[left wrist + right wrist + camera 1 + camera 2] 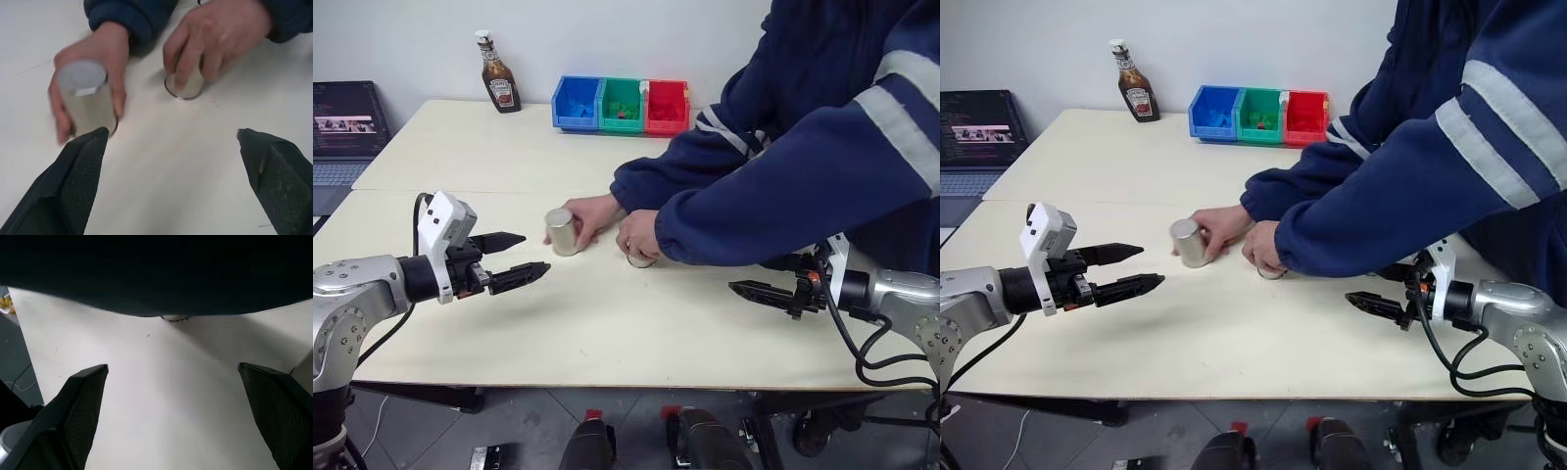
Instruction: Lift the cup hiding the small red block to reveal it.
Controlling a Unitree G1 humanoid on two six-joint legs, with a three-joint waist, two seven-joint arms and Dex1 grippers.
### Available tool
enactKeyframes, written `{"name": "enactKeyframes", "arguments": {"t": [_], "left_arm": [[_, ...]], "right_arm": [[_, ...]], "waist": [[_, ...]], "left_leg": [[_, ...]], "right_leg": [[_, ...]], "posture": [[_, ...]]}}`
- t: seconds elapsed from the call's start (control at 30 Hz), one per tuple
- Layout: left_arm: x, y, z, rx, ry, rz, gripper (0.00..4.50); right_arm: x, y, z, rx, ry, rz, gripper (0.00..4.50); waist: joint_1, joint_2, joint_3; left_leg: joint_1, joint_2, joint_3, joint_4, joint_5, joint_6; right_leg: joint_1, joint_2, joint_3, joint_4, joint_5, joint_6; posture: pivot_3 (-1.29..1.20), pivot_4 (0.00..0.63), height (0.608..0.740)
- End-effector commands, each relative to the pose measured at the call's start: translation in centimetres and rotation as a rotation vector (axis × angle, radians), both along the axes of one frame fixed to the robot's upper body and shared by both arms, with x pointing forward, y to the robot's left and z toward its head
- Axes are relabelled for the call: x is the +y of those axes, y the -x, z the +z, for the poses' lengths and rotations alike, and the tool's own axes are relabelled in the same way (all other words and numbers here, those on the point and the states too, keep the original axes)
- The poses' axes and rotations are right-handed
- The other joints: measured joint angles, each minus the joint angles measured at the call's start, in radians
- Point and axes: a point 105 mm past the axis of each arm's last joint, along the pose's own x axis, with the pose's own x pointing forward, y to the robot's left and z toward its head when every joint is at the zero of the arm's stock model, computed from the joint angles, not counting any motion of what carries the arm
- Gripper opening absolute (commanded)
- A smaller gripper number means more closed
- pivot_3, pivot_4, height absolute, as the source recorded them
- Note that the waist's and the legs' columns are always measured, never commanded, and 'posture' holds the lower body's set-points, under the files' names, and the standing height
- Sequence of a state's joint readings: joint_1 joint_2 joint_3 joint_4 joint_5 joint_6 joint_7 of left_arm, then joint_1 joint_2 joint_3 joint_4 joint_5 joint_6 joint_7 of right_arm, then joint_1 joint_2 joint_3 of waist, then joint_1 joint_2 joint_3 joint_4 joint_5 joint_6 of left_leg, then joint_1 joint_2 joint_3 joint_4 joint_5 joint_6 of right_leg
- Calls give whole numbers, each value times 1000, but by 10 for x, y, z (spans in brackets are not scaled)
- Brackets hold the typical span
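**Cups under a person's hands: risk of a wrong pick**

From the head, two cups are seen mid-table: one (562, 232) gripped by a hand (593, 217), another (640, 258) covered. The left gripper (514, 258) and right gripper (756, 292) are held wide, empty.

At the left wrist, the cups look identical; a wrong lift is likely.

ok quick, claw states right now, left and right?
Left claw: open, holding nothing, hovering over the table.
Right claw: open, holding nothing.
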State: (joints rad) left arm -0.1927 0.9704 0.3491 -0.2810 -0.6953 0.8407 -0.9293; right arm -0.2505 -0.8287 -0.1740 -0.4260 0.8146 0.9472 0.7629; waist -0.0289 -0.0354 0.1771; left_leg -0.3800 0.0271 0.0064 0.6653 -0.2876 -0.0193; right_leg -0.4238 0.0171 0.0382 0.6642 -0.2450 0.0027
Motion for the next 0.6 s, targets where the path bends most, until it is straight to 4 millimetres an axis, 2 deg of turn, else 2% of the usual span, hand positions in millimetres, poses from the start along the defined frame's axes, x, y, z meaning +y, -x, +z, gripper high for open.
{"name": "enactKeyframes", "arguments": {"t": [0.03, 0.17, 0.33, 0.6], "left_arm": [[0, 1, 10, -47, -16, -8, 4500], [3, 1, 10, -51, -18, 7, 4500], [16, 1, 5, -66, -48, 74, 4500], [33, -5, -9, -151, -47, 222, 4500]], "right_arm": [[2, -1, 10, -38, -9, 14, 4496], [3, -1, 10, -37, -10, 19, 4496], [6, 1, 13, -40, -18, 31, 4496], [35, 16, 26, -46, -90, 145, 4496]], "waist": [[0, 0, 0], [0, 0, 0], [0, 0, 0], [0, 0, 0]], "left_leg": [[0, 0, 0, 0, 0, 0], [0, 0, 0, 0, 0, 0], [0, 0, 0, 0, 0, 0], [0, 0, 0, 0, 0, 0]], "right_leg": [[0, 0, 0, 0, 0, 0], [0, 0, 0, 0, 0, 0], [0, 0, 0, 0, 0, 0], [0, 0, 0, 1, 0, 0]], "posture": [[0, 150, 740], [0, 150, 740], [0, 150, 740], [0, 150, 740]]}}
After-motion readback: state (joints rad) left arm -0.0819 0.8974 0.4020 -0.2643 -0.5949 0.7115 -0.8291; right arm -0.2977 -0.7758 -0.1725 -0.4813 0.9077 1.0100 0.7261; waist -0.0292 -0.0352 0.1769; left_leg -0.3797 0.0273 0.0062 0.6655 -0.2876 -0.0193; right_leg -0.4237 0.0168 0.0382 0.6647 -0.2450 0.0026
